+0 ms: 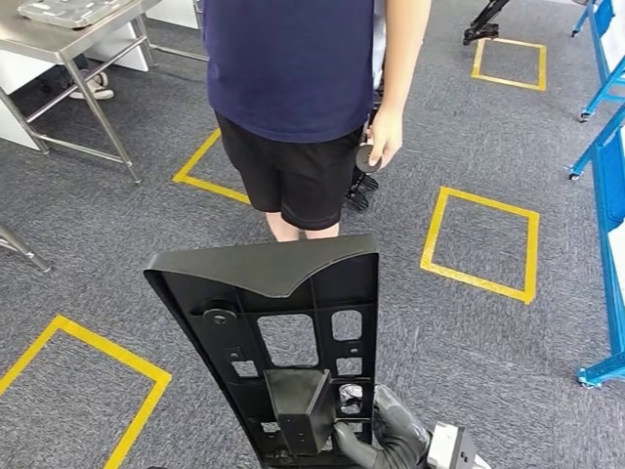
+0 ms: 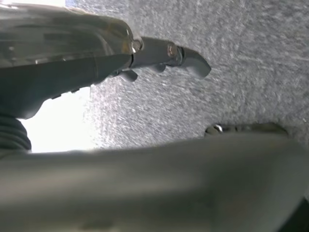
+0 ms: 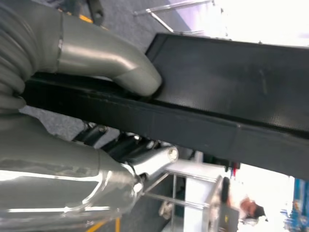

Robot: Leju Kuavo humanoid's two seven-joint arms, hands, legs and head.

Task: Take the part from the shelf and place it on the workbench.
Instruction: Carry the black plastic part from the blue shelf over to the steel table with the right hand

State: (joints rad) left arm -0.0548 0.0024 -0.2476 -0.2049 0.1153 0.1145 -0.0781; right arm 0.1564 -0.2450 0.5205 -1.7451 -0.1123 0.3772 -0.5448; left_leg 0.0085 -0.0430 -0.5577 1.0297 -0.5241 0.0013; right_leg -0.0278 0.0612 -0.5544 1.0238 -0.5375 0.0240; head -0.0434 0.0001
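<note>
Right hand (image 1: 391,435): clamped on the lower edge of the black part (image 1: 283,322), which rises upright above it.
Left hand (image 2: 109,58): empty, fingers loosely spread over carpet.
Carry: keep the part level; person (image 1: 295,98) stands just beyond it.

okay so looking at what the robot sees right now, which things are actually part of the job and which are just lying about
Part of the job:
- large black ribbed plastic panel
- right hand gripping its lower edge
- steel-legged metal table, possibly the workbench

Just around:
- person in navy shirt
- yellow tape squares
- blue metal racks
</note>
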